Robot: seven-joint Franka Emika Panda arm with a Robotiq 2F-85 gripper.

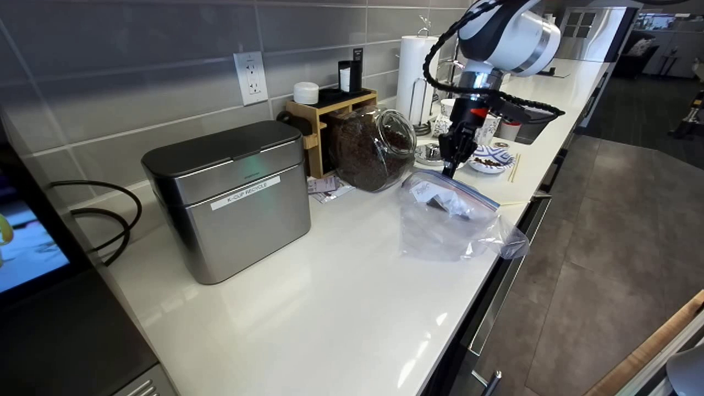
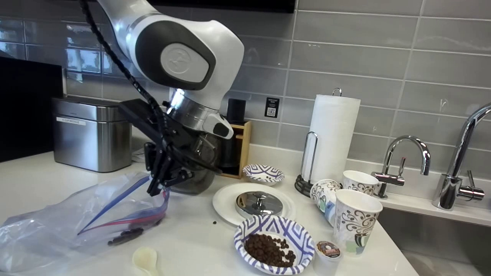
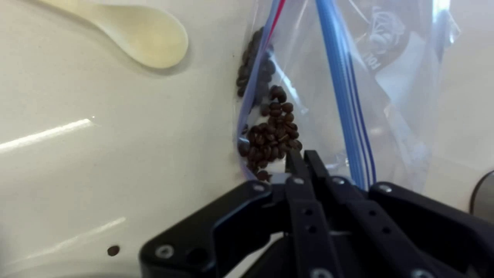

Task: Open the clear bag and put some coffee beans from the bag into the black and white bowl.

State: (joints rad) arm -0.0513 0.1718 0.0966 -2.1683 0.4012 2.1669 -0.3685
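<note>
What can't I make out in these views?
Spoon: handle's end cut off by wrist view's top edge.
Beans: count unclear, overlapping; end effector may cover some, wrist view.
Bag: most lettering blurred, wrist view.
Gray thing: cut off by wrist view's right edge.
Pod: print too small in an exterior view.

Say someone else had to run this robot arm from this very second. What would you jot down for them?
Gripper: shut, at the mouth of the clear bag; the bag's edge seems to be in its grip.
Clear bag: lying on the counter, mouth gaping.
Coffee beans: a small heap inside the bag, near its mouth.
Blue-and-white bowl: holds beans; a similar bowl stands farther back in an exterior view.
Done: the bag is open. Where the bowl's beans came from, the pictures do not tell.
Left: perhaps moving beans from bag to bowl; check first which bowl is meant.
</note>
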